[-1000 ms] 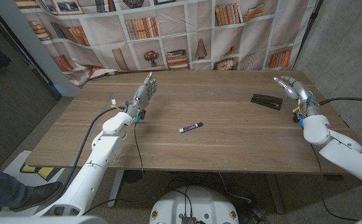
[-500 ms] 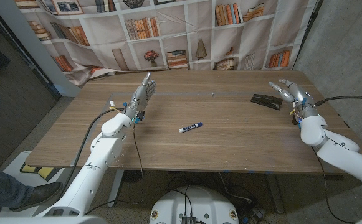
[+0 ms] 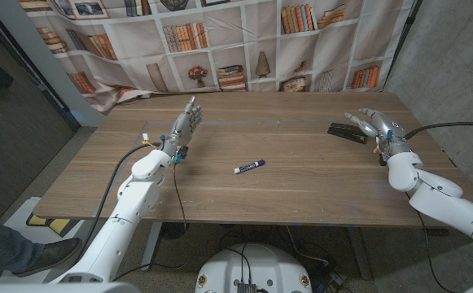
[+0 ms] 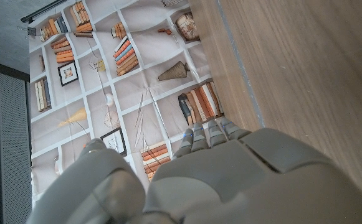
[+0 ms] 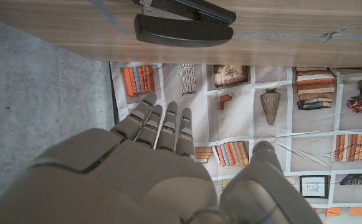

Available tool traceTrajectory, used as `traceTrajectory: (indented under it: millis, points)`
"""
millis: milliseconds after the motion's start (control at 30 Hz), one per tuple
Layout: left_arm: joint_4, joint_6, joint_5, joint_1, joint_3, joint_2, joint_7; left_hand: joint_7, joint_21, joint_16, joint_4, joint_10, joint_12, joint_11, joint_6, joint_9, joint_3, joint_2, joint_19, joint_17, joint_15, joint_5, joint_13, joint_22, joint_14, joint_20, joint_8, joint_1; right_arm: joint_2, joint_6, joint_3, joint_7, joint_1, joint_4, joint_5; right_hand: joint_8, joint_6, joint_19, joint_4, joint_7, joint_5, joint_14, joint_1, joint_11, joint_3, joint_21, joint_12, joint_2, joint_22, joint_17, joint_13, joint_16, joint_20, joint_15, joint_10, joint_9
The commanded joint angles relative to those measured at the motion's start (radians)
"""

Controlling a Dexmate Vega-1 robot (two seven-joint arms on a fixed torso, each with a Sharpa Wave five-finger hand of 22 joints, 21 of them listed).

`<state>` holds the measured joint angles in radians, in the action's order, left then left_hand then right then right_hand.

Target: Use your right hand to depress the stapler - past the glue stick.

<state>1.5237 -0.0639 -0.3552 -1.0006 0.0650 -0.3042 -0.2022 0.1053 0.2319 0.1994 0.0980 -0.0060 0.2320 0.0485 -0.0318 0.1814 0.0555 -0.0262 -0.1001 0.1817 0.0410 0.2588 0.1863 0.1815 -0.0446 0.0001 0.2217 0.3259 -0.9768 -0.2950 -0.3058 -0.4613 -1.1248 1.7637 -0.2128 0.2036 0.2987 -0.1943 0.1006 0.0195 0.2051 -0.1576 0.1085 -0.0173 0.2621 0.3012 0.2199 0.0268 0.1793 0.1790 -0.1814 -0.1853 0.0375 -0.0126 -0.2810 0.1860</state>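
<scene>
A black stapler [image 3: 347, 132] lies on the far right of the wooden table [image 3: 285, 183]. My right hand [image 3: 374, 124] hovers beside it, fingers spread and reaching over its right end, holding nothing. In the right wrist view the stapler [image 5: 184, 22] sits beyond my right hand's fingertips [image 5: 162, 119], apart from them. A white and blue glue stick [image 3: 250, 167] lies near the table's middle. My left hand [image 3: 186, 126] stands upright at the left with straight fingers and nothing in it; its back [image 4: 230, 180] shows in the left wrist view.
A bookshelf-print curtain [image 3: 220, 49] hangs behind the table's far edge. Black cables [image 3: 456, 127] trail from both wrists across the table. A person's shoe [image 3: 45, 254] shows at the lower left, off the table.
My right hand has moved down and turned a little, its fingers now reaching the stapler's right end. The left arm, glue stick and stapler have stayed put.
</scene>
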Motion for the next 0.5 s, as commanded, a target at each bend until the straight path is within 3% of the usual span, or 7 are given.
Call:
traceTrajectory:
  millis: [33,200,400,500]
  points:
    - [0.010,0.013,-0.002,-0.010,-0.009,-0.006,-0.002,0.005,-0.001,-0.003,0.002,0.009,-0.001,0.003,0.007,0.004,-0.007,0.002,-0.003,0.003,0.002,-0.002,0.002,0.003,0.004,-0.001,-0.001,0.005,-0.004,-0.062,-0.052,0.029,0.030,0.013,-0.038,0.004,0.001,-0.014,0.000,0.005,0.007,-0.013,-0.005,0.007,0.002,-0.001,0.004,-0.005,0.004,0.003,-0.001,-0.008,0.068,0.001,-0.008,0.004]
    - [0.017,0.016,-0.003,-0.015,-0.011,-0.008,-0.003,0.003,-0.001,-0.003,0.002,0.010,-0.002,0.003,0.006,0.004,-0.008,0.003,-0.002,0.003,0.002,-0.003,0.002,0.003,0.004,-0.001,-0.002,0.005,-0.008,-0.075,-0.059,0.038,0.035,0.014,-0.040,0.002,-0.004,-0.024,0.001,0.004,0.007,-0.025,-0.002,0.004,0.004,0.000,0.007,-0.010,0.004,0.003,-0.001,-0.011,0.067,0.002,-0.019,0.004]
    - [0.025,0.017,-0.005,-0.025,-0.017,-0.009,-0.002,0.002,-0.002,-0.003,0.002,0.011,-0.003,0.001,0.007,0.004,-0.009,0.004,-0.001,0.003,0.002,-0.003,0.002,0.003,0.006,0.000,-0.003,0.006,-0.008,-0.082,-0.063,0.040,0.038,0.010,-0.037,-0.003,-0.015,-0.066,0.001,0.005,0.007,-0.082,0.003,0.008,0.007,0.008,0.005,-0.021,0.004,0.003,-0.001,-0.025,0.063,-0.004,-0.025,0.005]
    - [0.026,0.016,-0.005,-0.028,-0.019,-0.009,0.000,0.002,-0.002,-0.004,0.002,0.011,-0.003,0.002,0.007,0.004,-0.009,0.004,-0.001,0.003,0.002,-0.004,0.002,0.003,0.006,0.000,-0.004,0.006,-0.006,-0.093,-0.066,0.040,0.041,0.009,-0.038,0.000,-0.011,-0.136,0.002,0.005,0.003,-0.152,0.006,0.019,0.007,0.025,0.001,-0.027,0.005,0.003,-0.002,-0.037,0.052,-0.021,-0.032,0.005]
